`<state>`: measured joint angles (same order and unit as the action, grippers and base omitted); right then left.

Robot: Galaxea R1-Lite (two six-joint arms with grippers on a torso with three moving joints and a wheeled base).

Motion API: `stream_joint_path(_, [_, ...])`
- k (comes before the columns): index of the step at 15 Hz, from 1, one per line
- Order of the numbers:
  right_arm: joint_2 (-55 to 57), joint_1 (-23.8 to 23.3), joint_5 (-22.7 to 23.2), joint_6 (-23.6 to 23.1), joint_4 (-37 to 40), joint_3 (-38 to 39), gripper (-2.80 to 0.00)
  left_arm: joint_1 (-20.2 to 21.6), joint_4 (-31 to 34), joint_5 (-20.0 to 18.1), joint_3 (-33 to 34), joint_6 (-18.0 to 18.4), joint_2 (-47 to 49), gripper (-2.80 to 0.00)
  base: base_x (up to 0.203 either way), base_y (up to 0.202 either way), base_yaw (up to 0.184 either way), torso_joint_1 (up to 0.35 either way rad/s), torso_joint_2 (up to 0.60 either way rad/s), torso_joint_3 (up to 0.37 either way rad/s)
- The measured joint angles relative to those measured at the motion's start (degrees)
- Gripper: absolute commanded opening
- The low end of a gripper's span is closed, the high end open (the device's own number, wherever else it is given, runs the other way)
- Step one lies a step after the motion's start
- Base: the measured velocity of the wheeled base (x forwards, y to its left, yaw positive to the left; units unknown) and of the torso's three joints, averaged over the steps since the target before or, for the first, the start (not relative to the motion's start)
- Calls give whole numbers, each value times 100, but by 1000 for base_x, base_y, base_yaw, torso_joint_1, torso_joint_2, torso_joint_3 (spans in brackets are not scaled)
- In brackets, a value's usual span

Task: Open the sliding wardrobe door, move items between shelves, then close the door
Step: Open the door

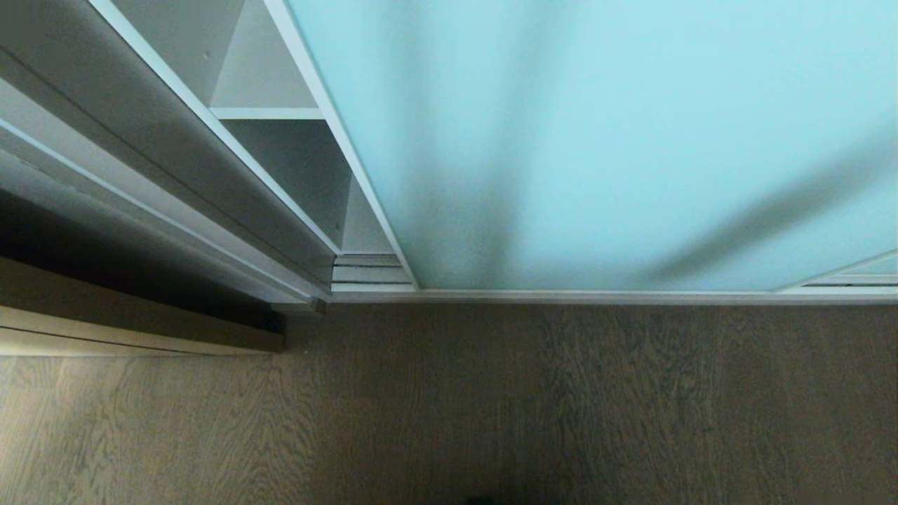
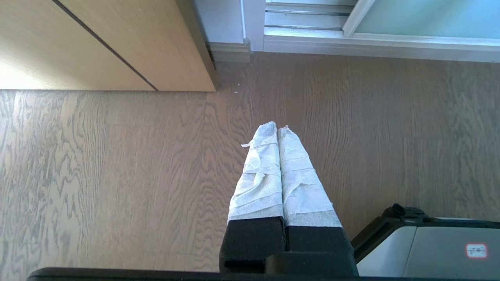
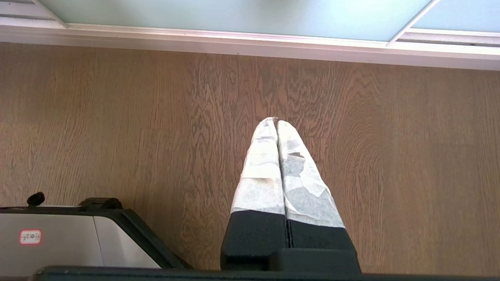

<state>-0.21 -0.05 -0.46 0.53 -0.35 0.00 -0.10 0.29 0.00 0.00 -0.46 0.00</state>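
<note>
The sliding wardrobe door (image 1: 617, 140), frosted pale aqua glass in a thin silvery frame, fills the upper right of the head view and stands on its floor track (image 1: 603, 297). Left of its edge a narrow strip of the white compartment shows, with one white shelf (image 1: 266, 113) across it. No items show. Neither arm is in the head view. My left gripper (image 2: 277, 128) hangs shut over the wooden floor, its white-wrapped fingers pressed together, well short of the door track (image 2: 375, 41). My right gripper (image 3: 277, 119) hangs shut the same way before the door's bottom rail (image 3: 250, 39).
A wooden floor (image 1: 491, 407) lies in front of the wardrobe. A light wood cabinet (image 2: 117, 43) stands left of the wardrobe, its corner near the track's end. My grey-and-black base shows beside each gripper (image 2: 433, 246) (image 3: 66, 238). A second glass panel's corner (image 1: 870, 270) shows at the far right.
</note>
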Motion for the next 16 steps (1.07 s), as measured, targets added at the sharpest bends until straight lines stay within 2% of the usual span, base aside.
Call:
stream_joint_path(5, [0, -2, 0, 0, 3, 0, -280, 0, 140, -83, -189, 162, 10, -280, 0, 0, 0, 0, 0, 0])
stream_joint_path(8, [2, -3, 3, 2, 5, 0, -280, 2, 494, -454, -1524, 180, 238, -280, 0, 0, 0, 0, 0, 0])
stream_joint_path(10, [2, -5, 3, 2, 2, 0, -280, -6, 734, -716, -2334, 108, 752, -280, 0, 0, 0, 0, 0, 0])
stream_joint_path(13, [2, -2, 2, 7, 2, 0, -280, -30, 655, -1014, -3792, -253, 2058, -280, 0, 0, 0, 0, 0, 0])
stream_joint_path(16, [2, -2, 2, 4, 3, 0, -280, -37, 681, -1735, -5336, -609, 3197, -280, 0, 0, 0, 0, 0, 0])
